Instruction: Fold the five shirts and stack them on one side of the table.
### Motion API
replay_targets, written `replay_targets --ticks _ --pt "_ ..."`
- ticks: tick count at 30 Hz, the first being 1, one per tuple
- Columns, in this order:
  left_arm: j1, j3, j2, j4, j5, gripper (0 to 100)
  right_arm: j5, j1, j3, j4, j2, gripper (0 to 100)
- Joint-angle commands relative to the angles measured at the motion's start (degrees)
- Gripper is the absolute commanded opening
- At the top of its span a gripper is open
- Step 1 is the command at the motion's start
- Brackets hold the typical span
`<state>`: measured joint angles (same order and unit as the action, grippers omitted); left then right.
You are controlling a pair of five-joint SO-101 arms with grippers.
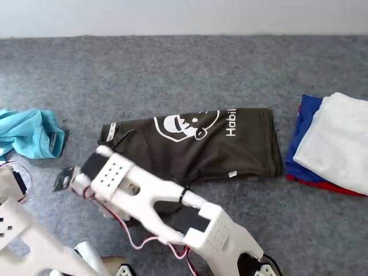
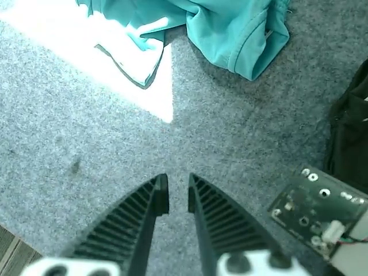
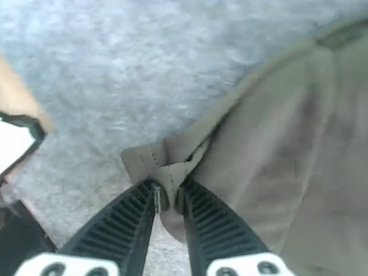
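Nearest the arms' bases, the left gripper is held high over the grey desk, its fingers parted by a narrow gap with nothing between them. Close by, the right gripper is clamped on a bunched bit of hem of the dark olive shirt, and the fabric is pinched between the fingertips. The right arm is stretched across the front of the desk, over the near left part of that shirt. The olive shirt is spread at the desk's middle, with a white print facing up. A teal shirt is seen crumpled at the left edge, apart from the olive one. At the right edge, a folded white shirt is laid on a blue shirt, and a red shirt is seen under both
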<state>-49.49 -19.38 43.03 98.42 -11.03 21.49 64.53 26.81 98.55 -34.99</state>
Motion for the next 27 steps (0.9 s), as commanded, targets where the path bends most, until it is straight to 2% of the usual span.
replay_targets --ticks 1,6,12,18,24,27 --pt "0.00 0.13 0.79 0.00 0.44 7 0.35 3.21 1.76 1.63 4.00 6.4" --pt "0.00 0.13 0.79 0.00 0.44 7 -3.60 4.00 1.76 1.54 4.09 18.2" --pt "0.00 0.13 0.79 0.00 0.44 7 -3.60 3.65 1.85 4.18 4.26 18.1" --pt "0.00 0.13 0.70 0.00 0.44 7 -1.23 2.24 1.32 4.35 4.79 12.4" --pt "0.00 0.13 0.53 0.00 0.44 7 -0.79 2.86 -4.04 4.18 4.97 21.5" --pt "0.00 0.13 0.44 0.00 0.44 7 -0.62 3.12 -6.15 3.74 4.44 21.7"
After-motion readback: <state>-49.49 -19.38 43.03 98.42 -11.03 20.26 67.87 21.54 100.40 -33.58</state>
